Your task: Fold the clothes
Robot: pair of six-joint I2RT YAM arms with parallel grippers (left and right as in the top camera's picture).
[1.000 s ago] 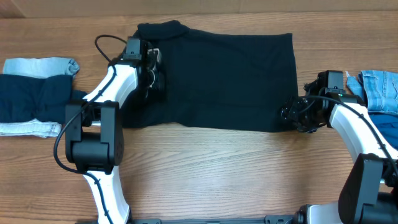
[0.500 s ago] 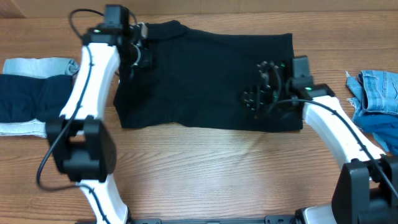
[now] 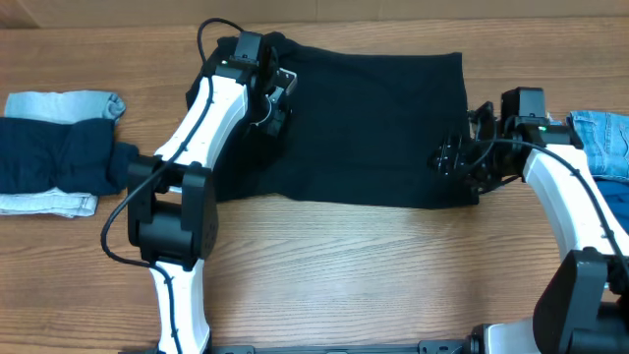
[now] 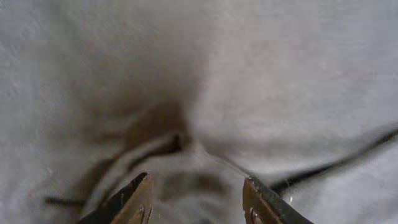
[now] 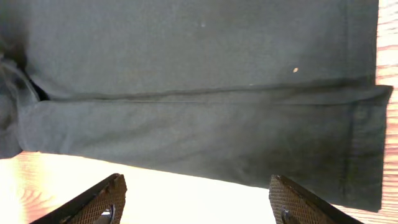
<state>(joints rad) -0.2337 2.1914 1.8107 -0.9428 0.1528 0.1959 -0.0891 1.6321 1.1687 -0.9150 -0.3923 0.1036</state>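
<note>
The large black garment [image 3: 373, 128] lies spread flat across the middle of the table. My left gripper [image 3: 276, 98] is over its upper left part. In the left wrist view the gripper [image 4: 196, 199] is open, and a wrinkled ridge of the cloth [image 4: 280, 93] lies between and ahead of the fingers. My right gripper [image 3: 458, 157] is at the garment's lower right edge. In the right wrist view it [image 5: 199, 199] is open and empty over bare table, with the black cloth's folded edge [image 5: 199, 124] just ahead.
A folded stack of dark navy [image 3: 49, 152] and light-blue denim [image 3: 64, 102] pieces sits at the far left. A light-blue denim piece [image 3: 601, 138] lies at the right edge, behind my right arm. Wooden table [image 3: 344, 275] stretches along the front.
My left gripper has moved right and down from the garment's top left corner onto the cloth. My right gripper has drawn back right, from over the cloth to its right edge.
</note>
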